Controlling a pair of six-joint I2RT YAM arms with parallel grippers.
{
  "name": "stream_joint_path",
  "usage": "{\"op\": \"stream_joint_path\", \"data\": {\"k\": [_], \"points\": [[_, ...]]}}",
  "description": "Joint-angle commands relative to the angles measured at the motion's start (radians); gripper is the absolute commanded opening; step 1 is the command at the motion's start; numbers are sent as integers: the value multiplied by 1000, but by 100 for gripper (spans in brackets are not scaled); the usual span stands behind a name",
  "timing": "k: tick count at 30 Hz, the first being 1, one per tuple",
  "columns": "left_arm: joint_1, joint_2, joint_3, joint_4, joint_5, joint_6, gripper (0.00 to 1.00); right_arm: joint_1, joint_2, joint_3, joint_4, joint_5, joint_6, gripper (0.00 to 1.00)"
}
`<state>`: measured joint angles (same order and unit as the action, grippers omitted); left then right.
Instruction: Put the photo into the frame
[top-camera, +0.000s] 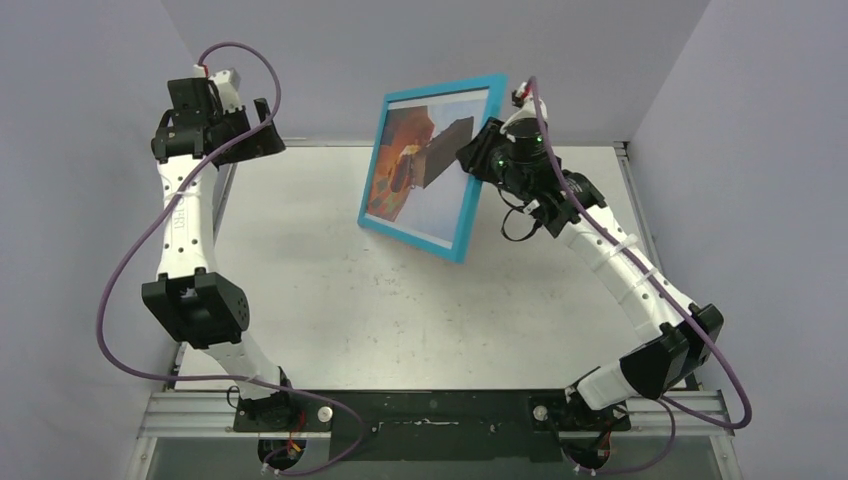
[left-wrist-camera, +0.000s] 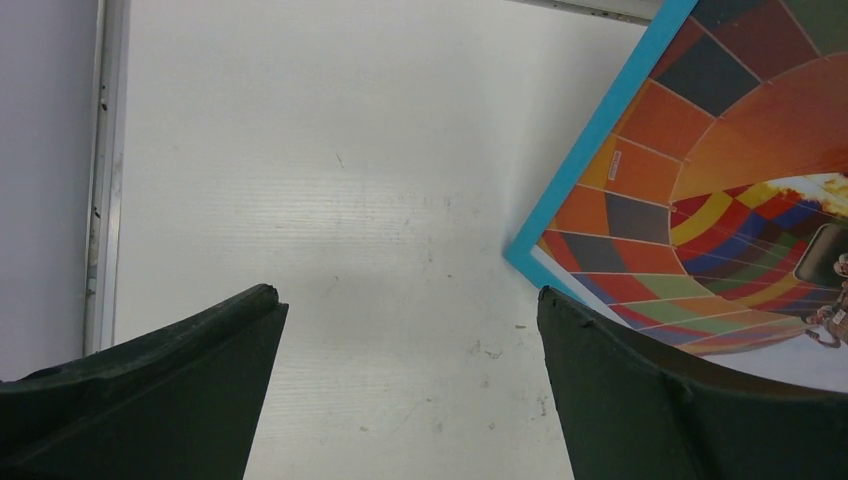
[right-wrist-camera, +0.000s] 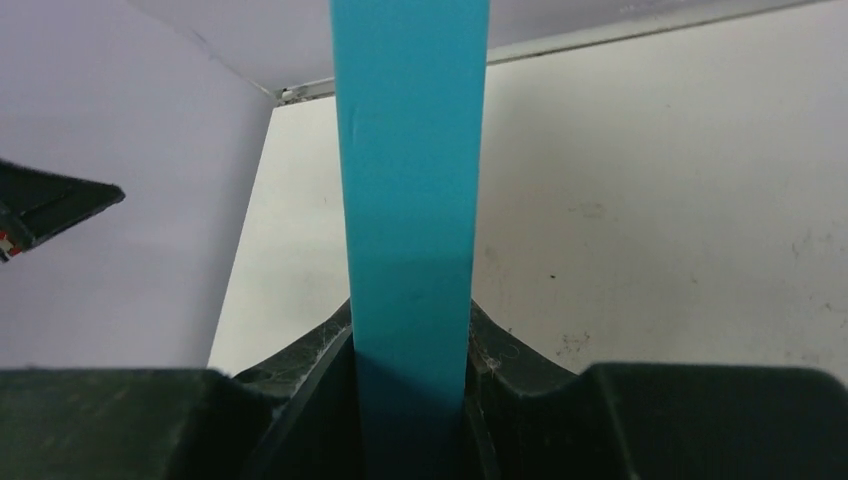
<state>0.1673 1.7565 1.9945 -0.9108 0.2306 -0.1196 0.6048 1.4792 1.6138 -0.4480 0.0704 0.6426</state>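
The frame (top-camera: 372, 170), with its bright-blue border, stands tilted on edge over the back middle of the table. The photo (top-camera: 398, 170) of an orange, red and blue balloon shows inside that border, with the balloon's dark basket in it. My right gripper (top-camera: 478, 150) is shut on the frame's right edge. In the right wrist view the blue edge (right-wrist-camera: 410, 170) runs up between the fingers (right-wrist-camera: 300, 360) of the right gripper (right-wrist-camera: 410, 335). My left gripper (top-camera: 262, 128) hangs open at the back left, apart from the frame. In its own view, frame (left-wrist-camera: 600, 130) and photo (left-wrist-camera: 720, 170) lie right of the left gripper (left-wrist-camera: 408, 295).
The white table (top-camera: 330, 300) bears small scuff marks. Grey walls close it in at the back and both sides, with a metal rail (left-wrist-camera: 100, 180) along the left edge. The arm bases sit on a black bar (top-camera: 430, 410) at the near edge.
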Motion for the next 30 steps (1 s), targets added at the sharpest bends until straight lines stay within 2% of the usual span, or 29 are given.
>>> {"op": "stream_joint_path", "data": {"k": [1,8,17,26,30], "points": [[8,-49,-38,72,32,10,99,-124,-45,-88,42,-258,146,11],[5,-57,-141,113,45,18,100,-255,-79,-272,100,-389,204,9],[-10,-31,-236,142,56,33,100,-344,-80,-458,106,-544,179,12],[-29,-23,-300,164,28,42,100,-406,-9,-637,192,-746,191,12],[-36,-17,-332,186,19,43,100,-410,53,-664,191,-762,143,18]]}}
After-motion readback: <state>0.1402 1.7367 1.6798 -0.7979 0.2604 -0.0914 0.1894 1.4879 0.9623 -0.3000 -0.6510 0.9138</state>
